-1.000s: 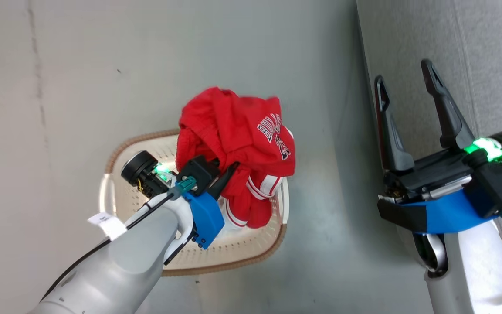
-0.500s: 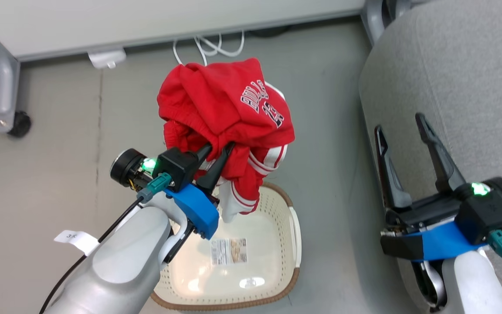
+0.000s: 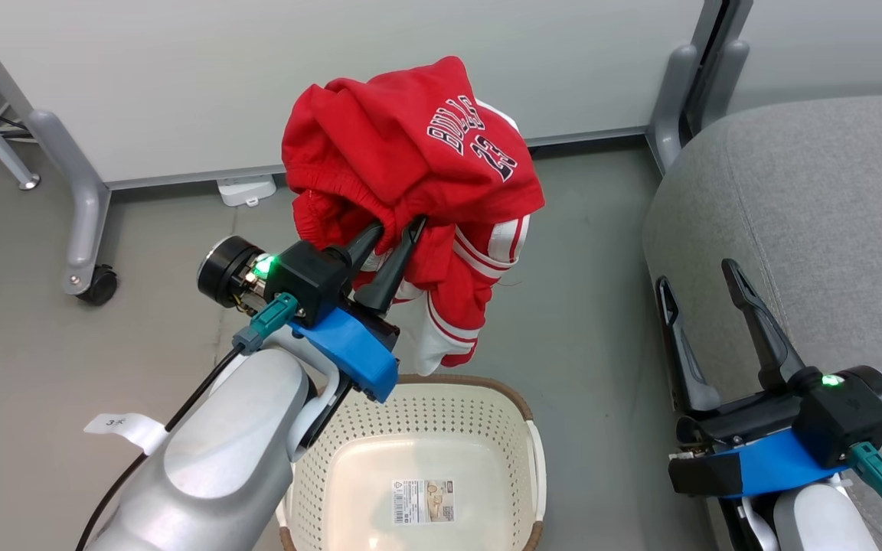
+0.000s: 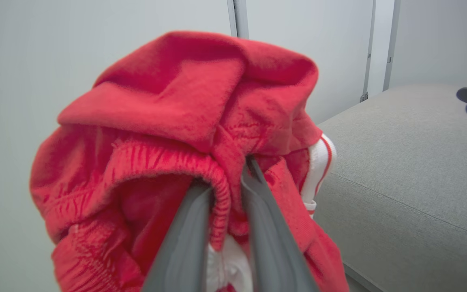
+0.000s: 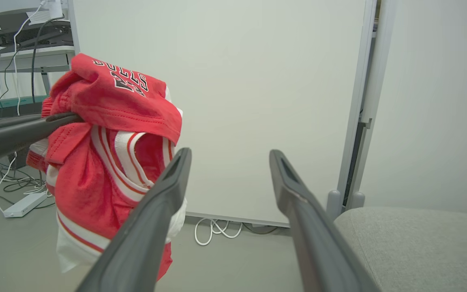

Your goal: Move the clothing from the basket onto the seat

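The red clothing [image 3: 410, 168] with white striped trim and black lettering hangs bunched in the air above the floor, clear of the basket. My left gripper [image 3: 395, 229] is shut on a fold of the clothing [image 4: 168, 121], its two fingers pinching the red fabric. The cream perforated basket [image 3: 517, 428] with a brown rim sits on the floor below, holding nothing but its barcode label. The grey seat [image 3: 808, 199] lies to the right. My right gripper [image 3: 697, 272] stands open beside the seat's front edge, nothing between its fingers [image 5: 164, 194]. The clothing [image 5: 108, 138] hangs to its left.
A white partition panel [image 3: 181, 76] on grey castor legs [image 3: 85, 229] stands behind the clothing. A white power strip [image 3: 246, 190] and cables lie on the grey floor at its base. A desk with cables [image 5: 22, 44] stands at the far left in the right wrist view.
The head camera has tilted up, bringing the partition and seat into view. My left gripper has lifted the clothing out of the basket and well above it. The right gripper stays open.
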You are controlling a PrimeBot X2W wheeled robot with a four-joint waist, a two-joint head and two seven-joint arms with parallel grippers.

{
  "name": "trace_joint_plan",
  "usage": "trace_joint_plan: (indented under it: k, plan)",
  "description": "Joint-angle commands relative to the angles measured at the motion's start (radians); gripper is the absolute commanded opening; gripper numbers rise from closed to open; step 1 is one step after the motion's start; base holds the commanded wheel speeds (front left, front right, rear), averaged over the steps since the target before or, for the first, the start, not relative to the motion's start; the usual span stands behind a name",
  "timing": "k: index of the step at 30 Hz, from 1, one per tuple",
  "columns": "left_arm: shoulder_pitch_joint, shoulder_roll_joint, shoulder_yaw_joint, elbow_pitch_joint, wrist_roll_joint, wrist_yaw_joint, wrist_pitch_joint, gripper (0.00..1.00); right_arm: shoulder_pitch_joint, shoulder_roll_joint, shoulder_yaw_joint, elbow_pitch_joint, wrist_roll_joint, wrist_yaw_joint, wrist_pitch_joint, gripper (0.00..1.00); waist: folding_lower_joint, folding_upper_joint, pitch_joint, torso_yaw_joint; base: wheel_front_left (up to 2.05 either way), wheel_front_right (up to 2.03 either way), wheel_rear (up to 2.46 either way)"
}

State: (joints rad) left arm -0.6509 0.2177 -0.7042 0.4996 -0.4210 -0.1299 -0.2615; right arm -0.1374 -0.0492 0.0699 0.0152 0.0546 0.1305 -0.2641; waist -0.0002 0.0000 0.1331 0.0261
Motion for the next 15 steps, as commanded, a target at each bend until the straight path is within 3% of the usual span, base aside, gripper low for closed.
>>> trace_joint_plan:
  k: [1,15]
  plan:
    - [0.011,-0.001,0.006,-0.009,0.002,0.0,-0.005,0.0,0.015,-0.002,0.001,0.004,0.007,0.0,-0.001,1.0,0.0002,0.0,-0.006,0.005,0.0,0.0,0.0]
    - [0.015,-0.006,-0.009,-0.021,0.003,0.0,-0.005,0.0,-0.004,-0.002,0.092,0.022,0.019,0.0,-0.001,1.0,0.0002,0.0,-0.023,0.024,0.0,0.0,0.0]
